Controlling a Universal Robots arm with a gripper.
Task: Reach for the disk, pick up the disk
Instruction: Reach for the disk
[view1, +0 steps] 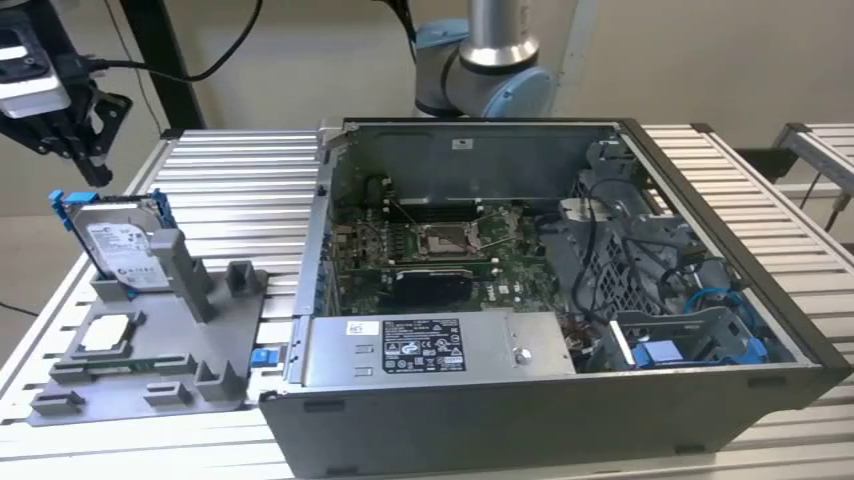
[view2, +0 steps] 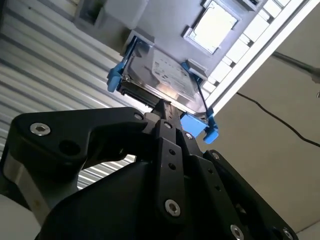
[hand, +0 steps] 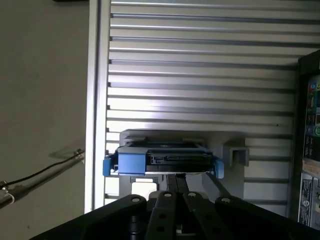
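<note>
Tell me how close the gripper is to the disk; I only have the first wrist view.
Observer: In the exterior view the gripper hangs just above the disk, with a narrow gap over its upper edge.
Operator: Give me the disk's posture.
Observer: It stands on edge, leaning back in a grey holder, with its white label facing the exterior camera.
Operator: Name anything else on that holder.
Observer: A small square silver chip lies flat on the holder's base, in front of the disk and apart from it.
</note>
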